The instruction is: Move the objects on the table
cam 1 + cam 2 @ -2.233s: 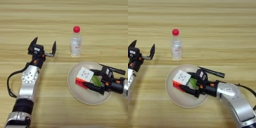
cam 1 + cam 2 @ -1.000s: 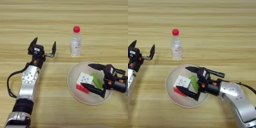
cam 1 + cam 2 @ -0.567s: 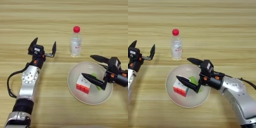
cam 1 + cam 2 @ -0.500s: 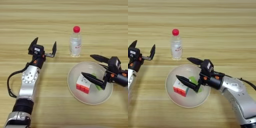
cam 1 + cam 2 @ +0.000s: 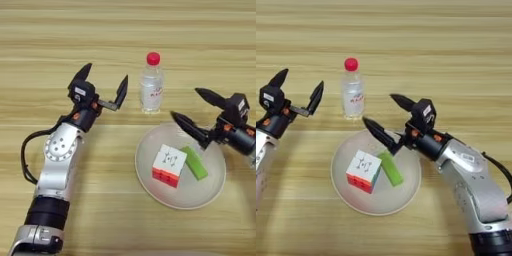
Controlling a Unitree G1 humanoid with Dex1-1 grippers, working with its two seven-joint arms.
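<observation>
A round cream plate [image 5: 205, 192] lies right of centre on the table [image 5: 125, 30]. On it sit a white-faced puzzle cube [image 5: 169, 164] and, just right of it, a green block [image 5: 194, 162]. A clear bottle with a red cap [image 5: 151, 86] stands upright behind the plate. My right gripper [image 5: 385, 116] is open above the plate's far rim, its lower finger close to the green block's far end, holding nothing. My left gripper [image 5: 104, 82] is open over bare table left of the bottle.
Wood-grain table extends on all sides of the plate and bottle. My left arm [image 5: 57, 165] stretches along the left side from the near edge. The right forearm [image 5: 471, 180] comes in from the lower right.
My right gripper let go of the cube, opened wide and drew back up to the plate's far rim. The cube and green block now rest on the plate. Left arm moved slightly up and to the right.
</observation>
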